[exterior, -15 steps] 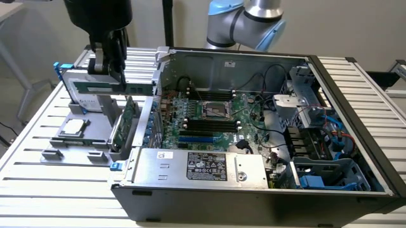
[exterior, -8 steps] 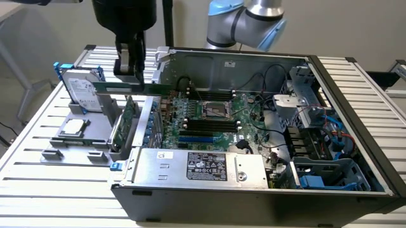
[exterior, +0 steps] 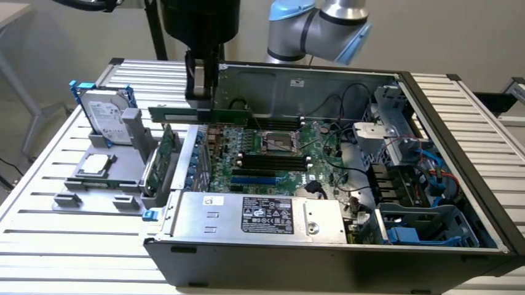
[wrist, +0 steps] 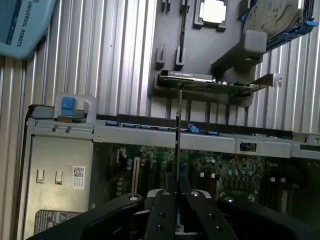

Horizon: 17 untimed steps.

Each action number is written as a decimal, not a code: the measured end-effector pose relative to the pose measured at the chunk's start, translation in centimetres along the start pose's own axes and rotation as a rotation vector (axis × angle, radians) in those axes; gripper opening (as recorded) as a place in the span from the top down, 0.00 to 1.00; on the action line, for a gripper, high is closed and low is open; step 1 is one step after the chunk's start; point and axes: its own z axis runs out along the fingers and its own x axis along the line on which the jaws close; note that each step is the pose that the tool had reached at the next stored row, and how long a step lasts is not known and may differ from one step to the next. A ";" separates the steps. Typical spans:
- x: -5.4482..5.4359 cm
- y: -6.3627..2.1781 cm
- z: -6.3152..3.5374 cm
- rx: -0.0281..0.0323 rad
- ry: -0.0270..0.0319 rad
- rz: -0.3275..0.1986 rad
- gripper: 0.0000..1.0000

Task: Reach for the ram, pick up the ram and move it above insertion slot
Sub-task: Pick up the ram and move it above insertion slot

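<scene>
Exterior view: I see my gripper (exterior: 201, 101) clamped on the ram (exterior: 199, 115), holding it level in the air above the open case's (exterior: 328, 258) motherboard (exterior: 271, 163), near its left wall.

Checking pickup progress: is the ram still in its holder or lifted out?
Lifted out: the ram hangs level in the gripper, above the open computer case's edge, touching nothing below.

"UNIVERSAL ROBOTS" on the blue arm cover (wrist: 22, 22), other stickers — power supply label (exterior: 269, 219) — unreadable
</scene>
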 end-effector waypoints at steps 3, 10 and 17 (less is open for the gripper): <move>0.0 -1.40 0.08 0.0000 0.0000 0.000 0.86; -0.3 -4.59 0.26 0.0000 0.0000 0.000 0.86; -1.1 -7.69 0.40 -0.0001 0.0001 0.000 0.86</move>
